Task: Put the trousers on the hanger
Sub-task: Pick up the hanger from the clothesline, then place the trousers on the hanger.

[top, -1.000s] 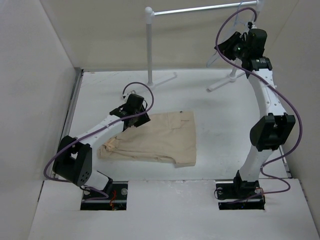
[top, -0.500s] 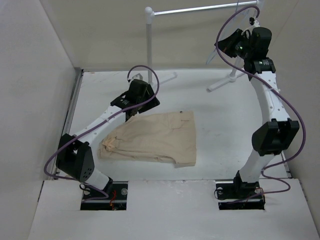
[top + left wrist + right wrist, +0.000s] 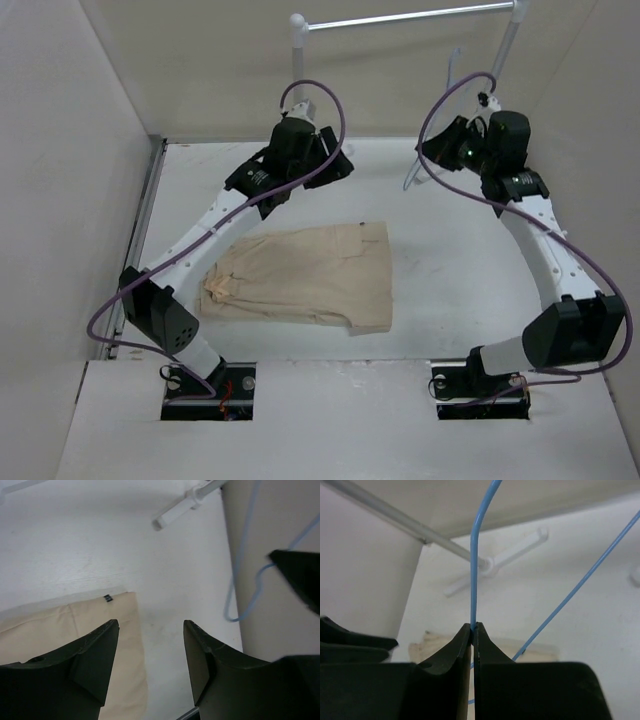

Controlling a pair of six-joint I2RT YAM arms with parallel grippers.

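Observation:
The beige trousers point(image 3: 310, 275) lie folded flat on the white table, also seen in the left wrist view point(image 3: 75, 622) and as a pale strip in the right wrist view point(image 3: 432, 641). My right gripper point(image 3: 430, 150) point(image 3: 474, 626) is shut on the thin pale-blue wire of the hanger point(image 3: 473, 565), holding it in the air below the rack bar. The hanger point(image 3: 412, 178) hangs between the two grippers. My left gripper point(image 3: 338, 166) point(image 3: 150, 625) is open and empty, raised above the far right corner of the trousers, with the hanger's wire point(image 3: 244, 545) just to its right.
A white-posted clothes rack with a metal bar point(image 3: 400, 17) stands at the back, one post point(image 3: 299, 90) behind the left arm. Its white feet point(image 3: 182, 507) point(image 3: 495, 562) lie on the table. Beige walls close in the left and right sides.
My left gripper let go of the trousers, opened, and rose back-right toward the hanger. My right gripper shut on the hanger and brought it toward me and slightly left from the rack bar.

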